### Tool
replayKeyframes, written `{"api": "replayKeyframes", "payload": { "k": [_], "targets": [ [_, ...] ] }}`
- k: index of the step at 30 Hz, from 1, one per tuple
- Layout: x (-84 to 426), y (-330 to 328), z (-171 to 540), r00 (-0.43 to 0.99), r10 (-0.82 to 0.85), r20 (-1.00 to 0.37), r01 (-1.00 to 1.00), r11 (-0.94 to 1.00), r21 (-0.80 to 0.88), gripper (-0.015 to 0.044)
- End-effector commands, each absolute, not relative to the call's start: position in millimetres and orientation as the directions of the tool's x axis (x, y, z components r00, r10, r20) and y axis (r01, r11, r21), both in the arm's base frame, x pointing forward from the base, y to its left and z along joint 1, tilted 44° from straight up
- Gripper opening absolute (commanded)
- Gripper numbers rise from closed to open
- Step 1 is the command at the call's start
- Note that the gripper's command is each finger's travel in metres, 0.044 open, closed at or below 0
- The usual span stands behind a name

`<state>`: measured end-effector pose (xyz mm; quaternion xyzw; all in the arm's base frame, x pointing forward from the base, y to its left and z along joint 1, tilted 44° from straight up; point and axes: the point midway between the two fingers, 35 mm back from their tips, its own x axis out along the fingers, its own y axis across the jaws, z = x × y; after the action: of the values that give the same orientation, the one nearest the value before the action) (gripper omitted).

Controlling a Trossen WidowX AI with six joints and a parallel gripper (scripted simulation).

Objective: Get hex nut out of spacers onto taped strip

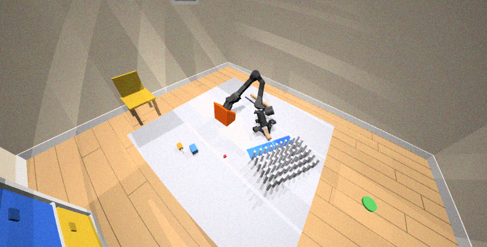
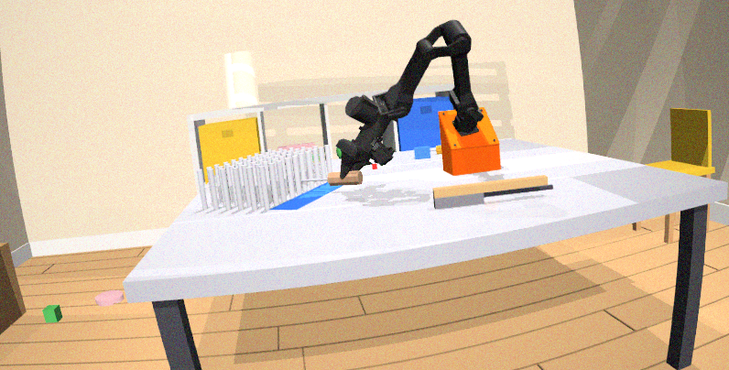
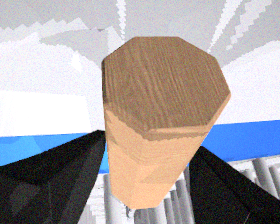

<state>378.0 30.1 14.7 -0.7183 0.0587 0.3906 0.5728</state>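
My gripper (image 1: 267,131) (image 2: 345,175) (image 3: 148,147) is shut on the wooden handle (image 1: 268,136) (image 2: 353,178) (image 3: 163,85) of a tool, held low above the table in front of the spacers. The tool's thin metal shaft (image 2: 313,179) points from the handle into the spacer field; its far end is hidden among the spacers. The grey metal spacers (image 2: 265,186) stand upright in rows. The blue taped strip (image 1: 250,152) (image 2: 296,203) (image 3: 246,141) lies along their front, and the handle is near it. I cannot make out the nut in any view.
An orange box (image 1: 223,115) (image 2: 472,159) is by the arm's base. A wooden bar (image 2: 510,184) and a dark rod with a grey plate (image 2: 459,201) lie beside the arm. A red cube (image 1: 224,156) (image 2: 374,166), blue block (image 1: 193,148) (image 2: 421,152) and yellow item (image 1: 179,145) lie on the other side.
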Motion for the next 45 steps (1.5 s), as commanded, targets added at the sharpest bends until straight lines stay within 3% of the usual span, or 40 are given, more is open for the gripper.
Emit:
{"api": "replayKeyframes", "payload": {
  "k": [1, 45],
  "targets": [
    [384, 26, 18, 0.699, 0.359, -0.619, -0.520, -0.339, -0.784, 0.0000],
    [408, 10, 8, 0.699, 0.356, -0.620, -0.520, -0.341, -0.783, 0.0000]
  ]
}}
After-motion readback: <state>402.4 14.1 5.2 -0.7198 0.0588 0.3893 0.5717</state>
